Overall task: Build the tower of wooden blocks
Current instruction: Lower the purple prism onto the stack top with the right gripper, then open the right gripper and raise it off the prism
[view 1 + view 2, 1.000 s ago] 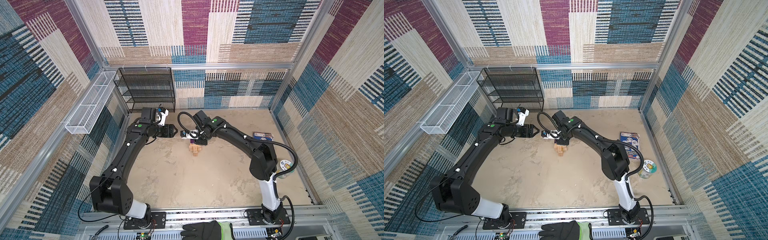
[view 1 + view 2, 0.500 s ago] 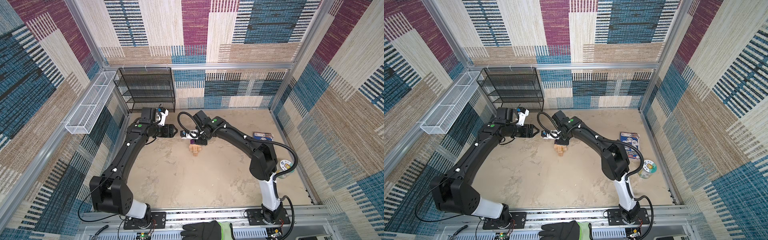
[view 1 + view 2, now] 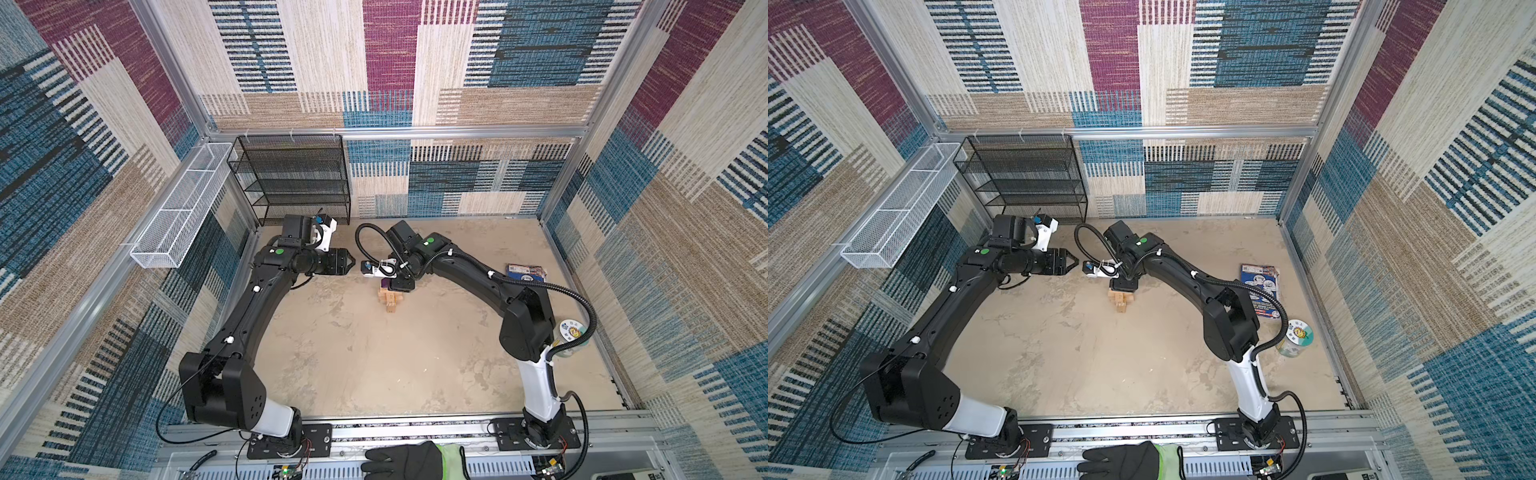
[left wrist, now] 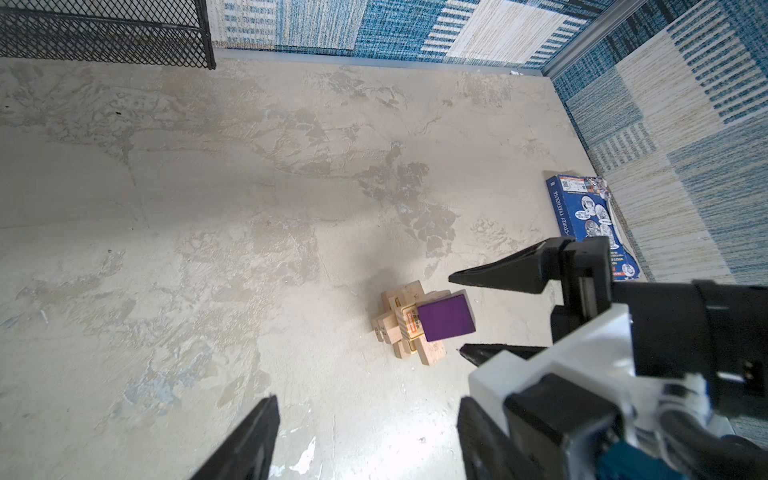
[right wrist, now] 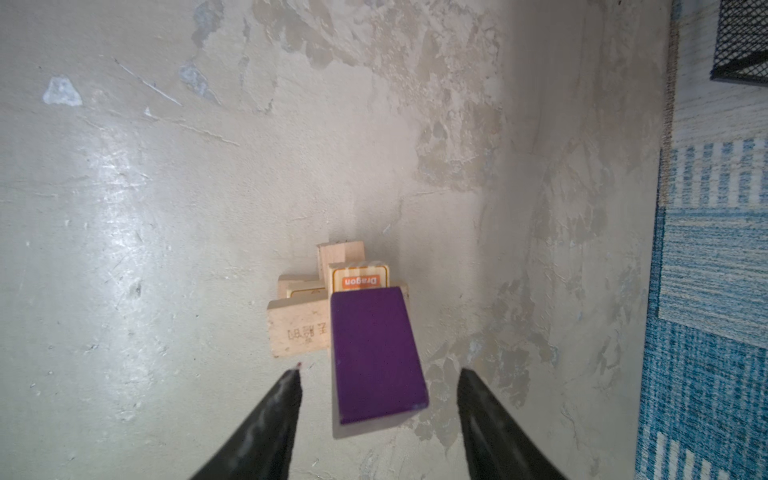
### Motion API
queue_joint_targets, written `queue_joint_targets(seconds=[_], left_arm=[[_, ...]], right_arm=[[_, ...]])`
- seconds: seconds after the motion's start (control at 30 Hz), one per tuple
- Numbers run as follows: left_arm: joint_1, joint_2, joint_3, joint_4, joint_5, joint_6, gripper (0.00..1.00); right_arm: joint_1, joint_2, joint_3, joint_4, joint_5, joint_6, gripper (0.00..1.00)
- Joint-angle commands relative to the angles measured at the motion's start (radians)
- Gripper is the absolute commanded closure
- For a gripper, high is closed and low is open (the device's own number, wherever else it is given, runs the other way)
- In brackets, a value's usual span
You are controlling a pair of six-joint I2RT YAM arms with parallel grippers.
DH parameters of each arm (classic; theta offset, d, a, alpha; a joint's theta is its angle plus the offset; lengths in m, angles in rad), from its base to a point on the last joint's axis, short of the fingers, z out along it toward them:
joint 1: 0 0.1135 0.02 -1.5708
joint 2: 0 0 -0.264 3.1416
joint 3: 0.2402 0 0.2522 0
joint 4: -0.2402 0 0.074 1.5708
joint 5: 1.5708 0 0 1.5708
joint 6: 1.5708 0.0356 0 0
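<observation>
jaws of the right gripper (image 5: 380, 370) have just sprung apart, leaving the purple wedge (image 5: 376, 353) resting atop the tower (image 3: 390, 300) just past table (image 3: 374, 365) centre toward 12 o'clock, so the build looks finished, while the left gripper (image 3: 350, 262) waits open-jawed at its 10 o'clock.

The wedge (image 5: 376, 353) is solid purple; the wood blocks (image 5: 297, 332) are pale tan, one printed orange. The booklet (image 4: 582, 212) is blue, the bench (image 4: 208, 208) mottled beige.
</observation>
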Motion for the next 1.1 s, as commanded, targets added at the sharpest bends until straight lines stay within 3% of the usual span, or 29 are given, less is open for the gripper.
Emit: queue_joint_targets(seconds=[0.0,0.57,0.77,0.9,0.97,1.07], left_arm=[[0.002,-0.005,0.006,-0.003,0.01,0.0,0.28],[0.003,-0.024,-0.013,0.026,-0.018,0.003,0.28],[0.006,-0.064,-0.031,0.063,-0.093,0.001,0.28],[0.006,-0.113,-0.086,0.151,-0.252,-0.049,0.27],[0.008,-0.148,-0.146,0.229,-0.355,-0.082,0.26],[0.009,-0.208,-0.283,0.392,-0.509,-0.116,0.23]], right_arm=[[0.004,-0.014,0.007,0.015,-0.009,0.003,0.36],[0.003,-0.042,0.088,-0.003,-0.104,0.015,0.33],[0.003,-0.12,0.091,0.042,-0.142,0.034,0.31],[-0.022,-0.249,-0.005,0.211,-0.178,0.078,0.31],[-0.062,-0.354,-0.143,0.405,-0.199,0.13,0.3],[-0.153,-0.53,-0.417,0.764,-0.184,0.263,0.18]])
